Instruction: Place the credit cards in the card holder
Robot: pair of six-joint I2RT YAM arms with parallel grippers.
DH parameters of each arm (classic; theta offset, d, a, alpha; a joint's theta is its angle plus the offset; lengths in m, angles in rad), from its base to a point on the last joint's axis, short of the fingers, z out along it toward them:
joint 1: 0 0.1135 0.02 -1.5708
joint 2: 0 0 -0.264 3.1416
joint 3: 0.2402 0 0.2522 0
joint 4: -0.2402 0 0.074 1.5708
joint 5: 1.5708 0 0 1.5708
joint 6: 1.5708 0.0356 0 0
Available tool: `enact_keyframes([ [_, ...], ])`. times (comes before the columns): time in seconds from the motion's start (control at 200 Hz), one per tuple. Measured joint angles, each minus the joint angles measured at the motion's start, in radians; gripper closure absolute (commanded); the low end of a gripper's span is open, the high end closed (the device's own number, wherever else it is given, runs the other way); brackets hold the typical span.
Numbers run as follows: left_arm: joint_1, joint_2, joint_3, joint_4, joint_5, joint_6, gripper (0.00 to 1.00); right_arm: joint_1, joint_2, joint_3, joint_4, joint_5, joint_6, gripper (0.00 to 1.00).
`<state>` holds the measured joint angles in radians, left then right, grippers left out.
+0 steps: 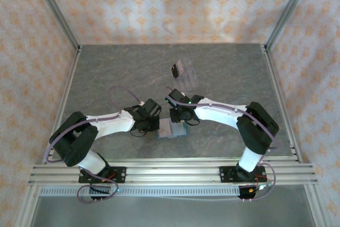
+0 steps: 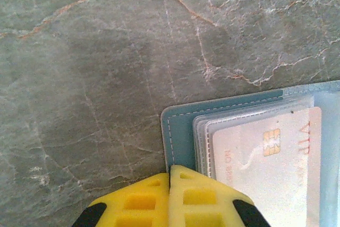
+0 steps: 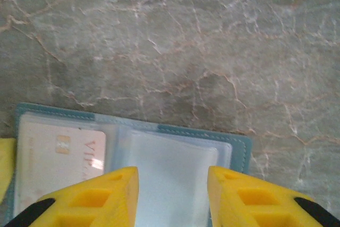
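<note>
The card holder point(image 1: 172, 130) lies open and flat on the marble-patterned table point(image 1: 106, 73), between my two wrists near the front edge. My left gripper point(image 2: 170, 176) is closed, its yellow fingers at the left edge of the holder. The tips sit over the teal border of that edge, though I cannot tell whether they press on it or pinch it. Beside them a grey-white card point(image 2: 265, 168) with a gold chip and red lettering sits in a clear sleeve.

My right gripper point(image 3: 172, 176) stands moderately apart and holds nothing. Its fingers straddle the empty clear sleeve point(image 3: 170, 168) on the holder's right half, and the same grey-white card shows to their left. Farther back on the table is a clear tray point(image 1: 187, 78) with what looks like a black card point(image 1: 175, 69) at its left end.
</note>
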<state>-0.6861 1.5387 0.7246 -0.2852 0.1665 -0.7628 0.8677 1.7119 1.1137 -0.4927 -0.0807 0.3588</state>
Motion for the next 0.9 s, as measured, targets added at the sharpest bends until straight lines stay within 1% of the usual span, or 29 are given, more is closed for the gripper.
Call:
enact_keyframes([
  [0.285, 0.0, -0.001, 0.0, 0.0, 0.0, 0.0, 1.0, 0.0, 0.074, 0.014, 0.023, -0.043, -0.02, 0.65],
  [0.49, 0.0, -0.001, 0.0, 0.0, 0.0, 0.0, 1.0, 0.0, 0.108, 0.014, 0.03, -0.034, -0.019, 0.66],
  [0.676, 0.0, -0.001, 0.0, 0.0, 0.0, 0.0, 1.0, 0.0, 0.11, 0.003, 0.043, -0.016, -0.014, 0.71],
  [0.786, 0.0, 0.0, 0.0, 0.0, 0.0, 0.0, 1.0, 0.008, 0.106, -0.011, 0.064, 0.002, 0.004, 0.81],
  [0.901, 0.0, 0.0, 0.0, 0.0, 0.0, 0.0, 1.0, 0.011, 0.101, -0.024, 0.09, 0.011, 0.029, 0.95],
])
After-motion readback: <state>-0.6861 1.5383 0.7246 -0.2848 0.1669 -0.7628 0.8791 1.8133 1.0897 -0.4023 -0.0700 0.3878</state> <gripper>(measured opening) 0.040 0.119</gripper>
